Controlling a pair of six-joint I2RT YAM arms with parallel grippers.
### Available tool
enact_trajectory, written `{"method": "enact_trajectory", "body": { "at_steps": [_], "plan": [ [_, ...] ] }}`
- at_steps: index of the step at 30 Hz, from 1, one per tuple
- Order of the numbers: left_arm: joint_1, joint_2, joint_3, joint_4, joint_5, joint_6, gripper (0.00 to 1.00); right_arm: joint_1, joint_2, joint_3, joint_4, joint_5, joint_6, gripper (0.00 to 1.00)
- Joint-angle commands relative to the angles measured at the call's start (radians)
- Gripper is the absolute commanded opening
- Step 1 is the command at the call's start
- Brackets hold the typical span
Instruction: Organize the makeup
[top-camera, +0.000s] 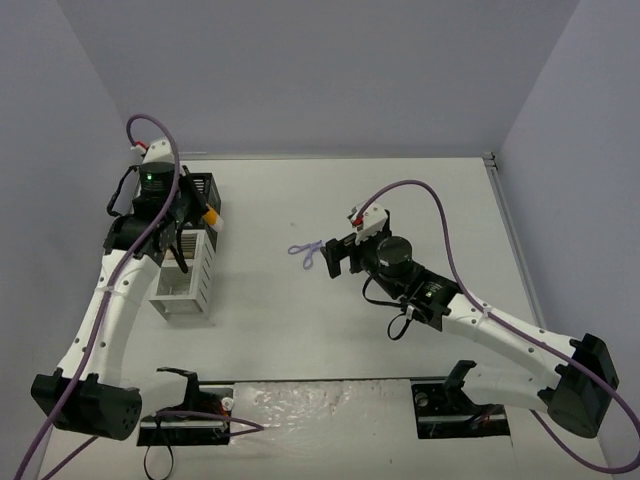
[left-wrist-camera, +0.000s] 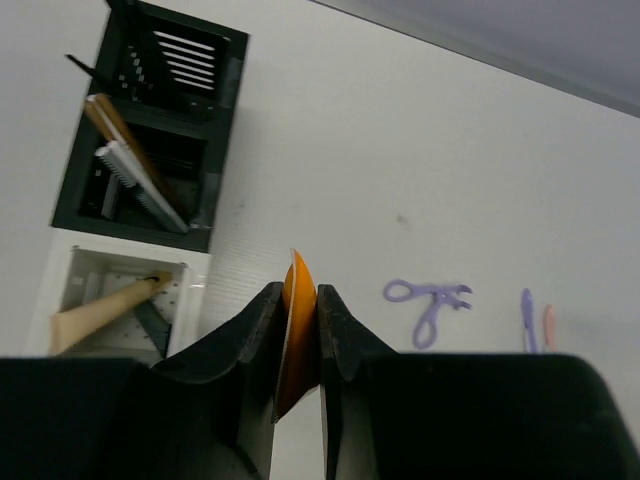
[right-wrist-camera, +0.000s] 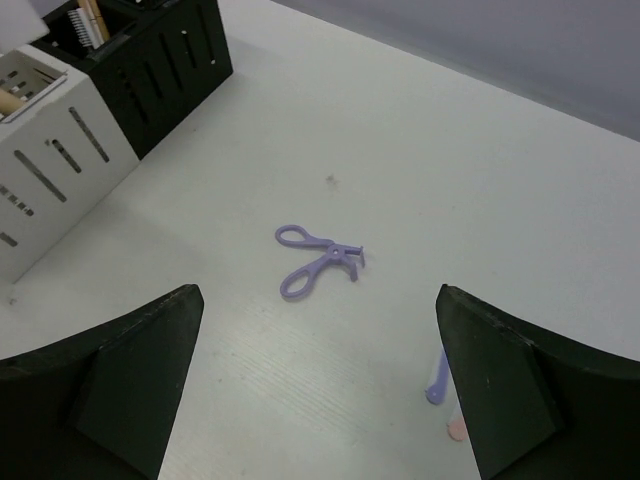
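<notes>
My left gripper (top-camera: 192, 228) is shut on the orange tube (top-camera: 209, 214) and holds it above the black-and-white rack (top-camera: 203, 278). In the left wrist view the tube's flat orange end (left-wrist-camera: 298, 330) sits pinched between the fingers (left-wrist-camera: 340, 340). The purple looped tool (top-camera: 306, 250) lies on the table just left of my right gripper (top-camera: 335, 258), which is open and empty. The right wrist view shows the tool (right-wrist-camera: 318, 262) ahead of the wide-open gripper (right-wrist-camera: 318, 312). A tan brush (left-wrist-camera: 100, 312) lies in the white compartment. A tan brush with white-grey bristles stands in a black compartment.
Two thin sticks, one purple (right-wrist-camera: 438, 380) and one pink (right-wrist-camera: 457, 430), lie on the table beside the right finger. The rack (right-wrist-camera: 60, 170) stands at the table's left, near the left wall. Walls close the table at the back and both sides.
</notes>
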Motion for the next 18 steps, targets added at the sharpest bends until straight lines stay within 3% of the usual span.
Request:
{"method": "enact_trajectory", "body": {
  "at_steps": [1, 10, 18],
  "plan": [
    [0.150, 0.016, -0.003, 0.033, -0.052, 0.086, 0.00, -0.047, -0.046, -0.022, 0.021, 0.067, 0.041, 1.00],
    [0.293, 0.097, -0.131, 0.186, 0.002, 0.075, 0.00, -0.077, -0.044, -0.045, 0.000, 0.086, 0.055, 1.00],
    [0.310, 0.114, -0.162, 0.167, -0.008, 0.057, 0.01, -0.100, -0.040, -0.062, -0.001, 0.092, 0.058, 1.00]
  ]
}}
